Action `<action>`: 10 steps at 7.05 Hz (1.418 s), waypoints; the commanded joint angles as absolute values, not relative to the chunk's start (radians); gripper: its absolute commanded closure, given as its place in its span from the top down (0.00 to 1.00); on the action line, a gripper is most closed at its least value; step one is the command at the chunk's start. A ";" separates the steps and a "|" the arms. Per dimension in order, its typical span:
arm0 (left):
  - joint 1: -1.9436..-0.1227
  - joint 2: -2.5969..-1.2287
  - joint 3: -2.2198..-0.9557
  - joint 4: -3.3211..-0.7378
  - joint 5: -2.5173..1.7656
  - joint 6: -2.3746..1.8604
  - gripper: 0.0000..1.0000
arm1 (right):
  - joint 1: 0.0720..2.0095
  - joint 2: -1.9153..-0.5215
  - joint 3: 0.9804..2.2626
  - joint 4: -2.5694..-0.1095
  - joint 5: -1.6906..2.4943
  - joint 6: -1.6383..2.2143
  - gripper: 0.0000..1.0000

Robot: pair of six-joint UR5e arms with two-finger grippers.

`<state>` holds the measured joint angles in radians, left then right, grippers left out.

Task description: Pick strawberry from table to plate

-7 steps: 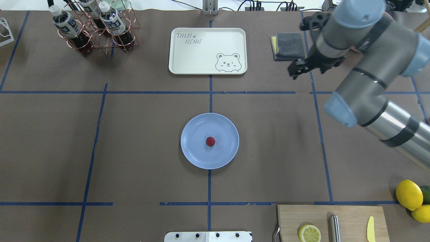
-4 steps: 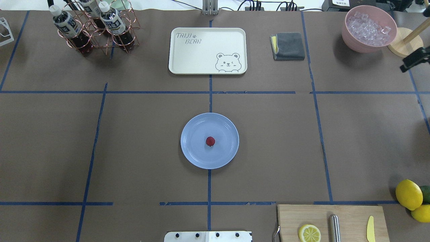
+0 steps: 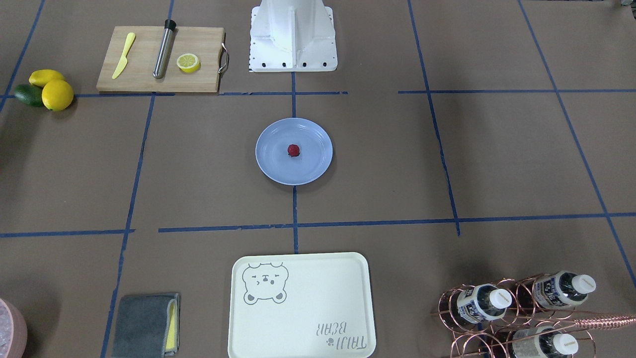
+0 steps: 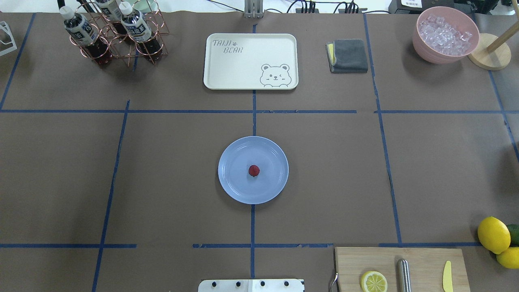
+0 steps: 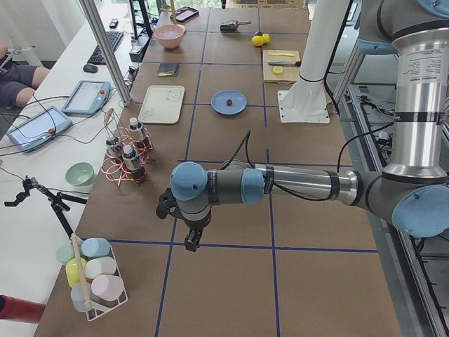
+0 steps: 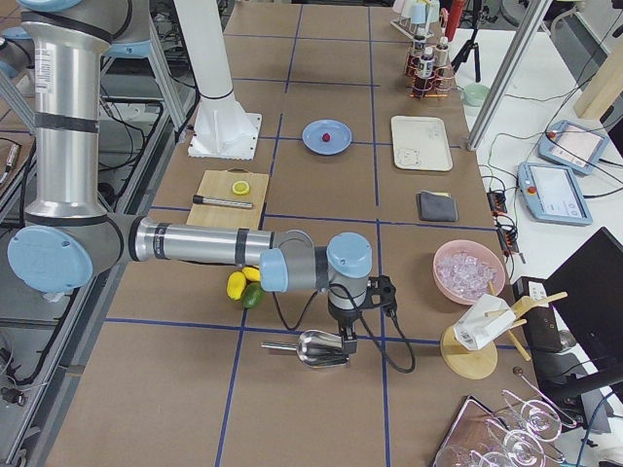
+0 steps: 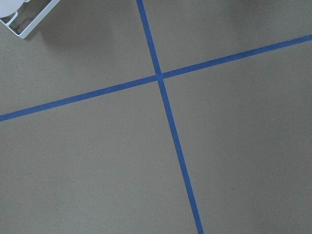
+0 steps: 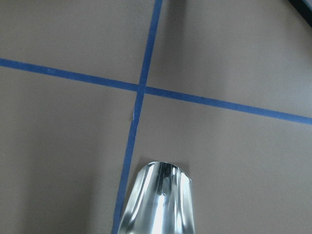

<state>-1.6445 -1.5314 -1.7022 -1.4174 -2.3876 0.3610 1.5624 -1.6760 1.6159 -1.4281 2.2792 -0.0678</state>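
The small dark-red strawberry (image 4: 254,170) lies at the middle of the light-blue plate (image 4: 231,184), which sits at the centre of the brown table (image 4: 162,162); the front-facing view shows the strawberry (image 3: 293,150) on the plate (image 3: 271,166) too. Neither gripper is near them. My left gripper (image 5: 191,243) hangs over bare table far off on the left end, seen only from the side, so I cannot tell its state. My right gripper (image 6: 347,336) hovers at a metal scoop (image 6: 316,348) on the right end; whether it is open or shut cannot be told.
A cream bear tray (image 4: 250,61), a grey cloth (image 4: 348,55), a pink bowl of ice (image 4: 445,34) and a copper bottle rack (image 4: 117,32) line the far side. The cutting board (image 4: 421,259) with a lemon half (image 4: 373,281) and whole lemons (image 4: 493,235) sit near right.
The right arm, which covered the far right of the overhead view, has swung out past the right edge and is gone from that view. Strawberry and plate stay put.
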 commanded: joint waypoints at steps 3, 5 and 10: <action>-1.644 -1.532 -1.706 -1.419 -2.387 0.362 1.00 | 1.631 -1.698 1.723 -1.588 2.333 -0.075 1.00; -1.644 -1.536 -1.704 -1.419 -2.387 0.361 1.00 | 1.631 -1.698 1.718 -1.588 2.333 -0.072 1.00; -1.644 -1.543 -1.703 -1.419 -2.387 0.298 1.00 | 1.631 -1.698 1.717 -1.588 2.330 -0.069 1.00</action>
<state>-1.6444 -1.5394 -1.7001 -1.4195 -2.3880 0.2996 1.6306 -1.6981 1.7166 -1.5877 2.3313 -0.0702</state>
